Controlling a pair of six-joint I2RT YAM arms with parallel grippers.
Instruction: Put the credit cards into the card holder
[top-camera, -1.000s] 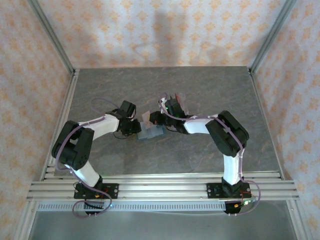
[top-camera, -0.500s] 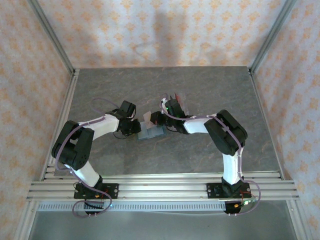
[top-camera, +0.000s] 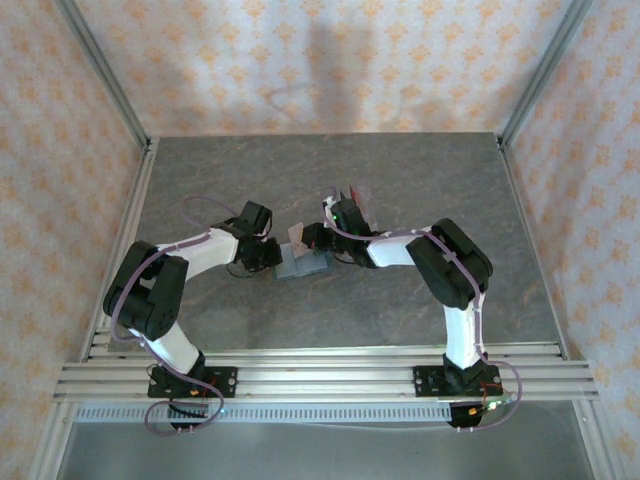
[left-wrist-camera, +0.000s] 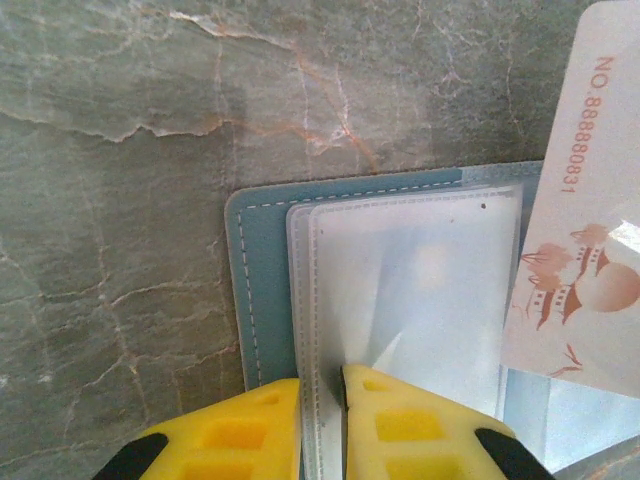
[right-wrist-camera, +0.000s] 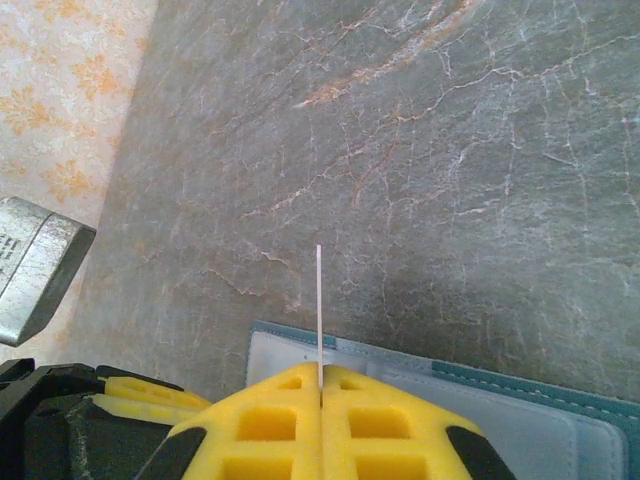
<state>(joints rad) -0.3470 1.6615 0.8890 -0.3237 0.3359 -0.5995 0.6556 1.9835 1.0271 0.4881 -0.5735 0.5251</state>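
Left gripper (left-wrist-camera: 322, 388), nearest my end: yellow fingers (left-wrist-camera: 235, 432) part open around the edge of a clear inner sleeve (left-wrist-camera: 410, 280) of the card holder (left-wrist-camera: 262, 300). The holder lies open and flat on the table (left-wrist-camera: 120, 200), teal cover down.

Right gripper (right-wrist-camera: 320, 385), just beyond: clamped on the pale pink credit card (left-wrist-camera: 585, 200). The card is carried on edge, tilted, over the holder's far side. It is above the sleeves and not yet in one, as far as I can judge.

Change over the last second: very little. From above, the right arm has crept slightly toward the holder, and the card sits almost where it was. The left gripper has not shifted. I read this as fine alignment, not insertion. The sleeve mouth is not yet held and the card is poised, so the slide-in is still to come.

Further back, behind the right wrist, stands what I take for the clear rack (top-camera: 356, 200). Something reddish sits in it, possibly the second card, but it is too small to confirm.
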